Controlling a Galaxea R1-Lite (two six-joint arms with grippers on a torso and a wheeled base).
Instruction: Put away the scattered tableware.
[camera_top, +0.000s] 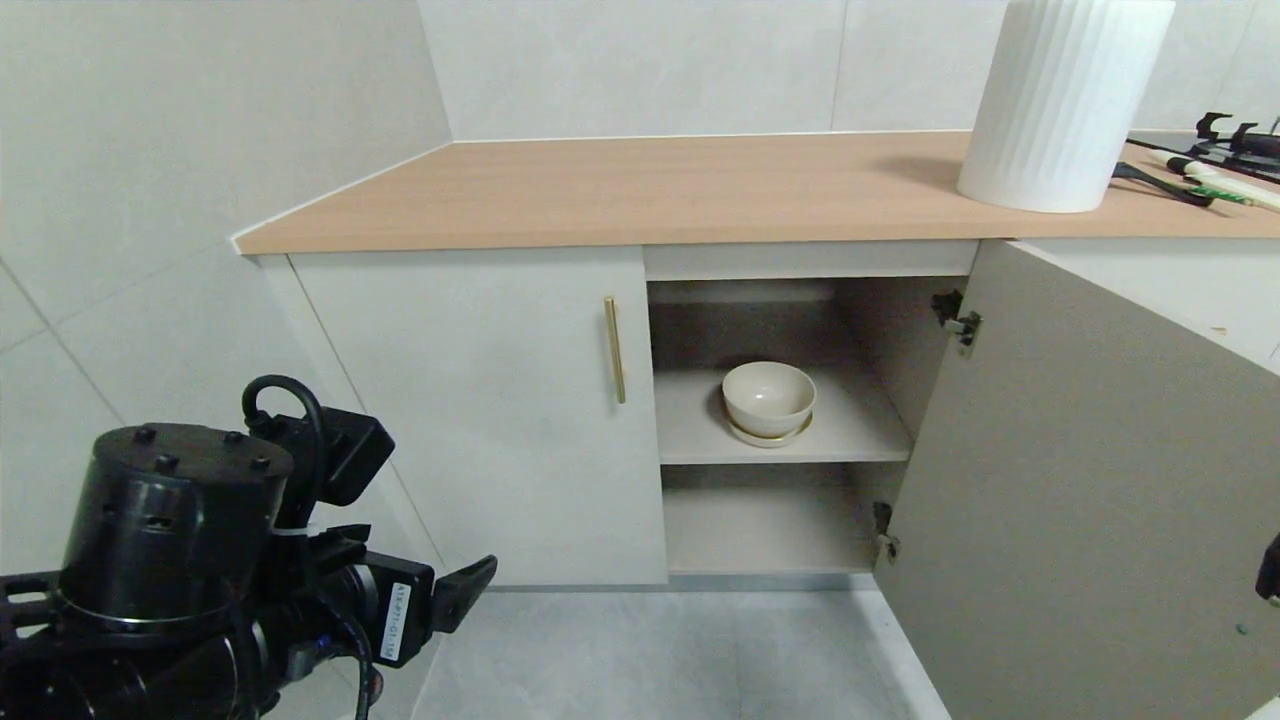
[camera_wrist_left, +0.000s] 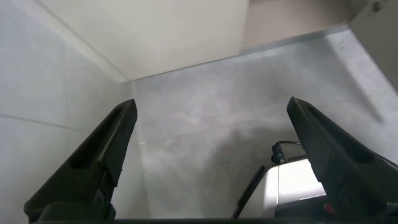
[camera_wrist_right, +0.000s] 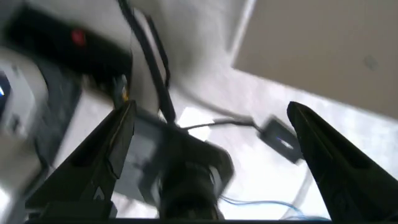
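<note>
A cream bowl (camera_top: 768, 396) sits on a small plate (camera_top: 766, 435) on the upper shelf (camera_top: 860, 425) of the open cabinet. My left arm is low at the left, well away from the cabinet, with one black finger (camera_top: 466, 588) pointing toward it. In the left wrist view my left gripper (camera_wrist_left: 211, 106) is open over the grey floor, with nothing between its fingers. My right gripper (camera_wrist_right: 211, 111) is also open and holds nothing, and cables and dark equipment blur behind it.
The cabinet's right door (camera_top: 1090, 490) stands wide open; its left door (camera_top: 490, 410), with a gold handle (camera_top: 614, 349), is closed. On the wooden counter (camera_top: 620, 190) stand a tall white ribbed cylinder (camera_top: 1065, 100) and several utensils (camera_top: 1195, 178) at the far right. The lower shelf (camera_top: 765, 525) is bare.
</note>
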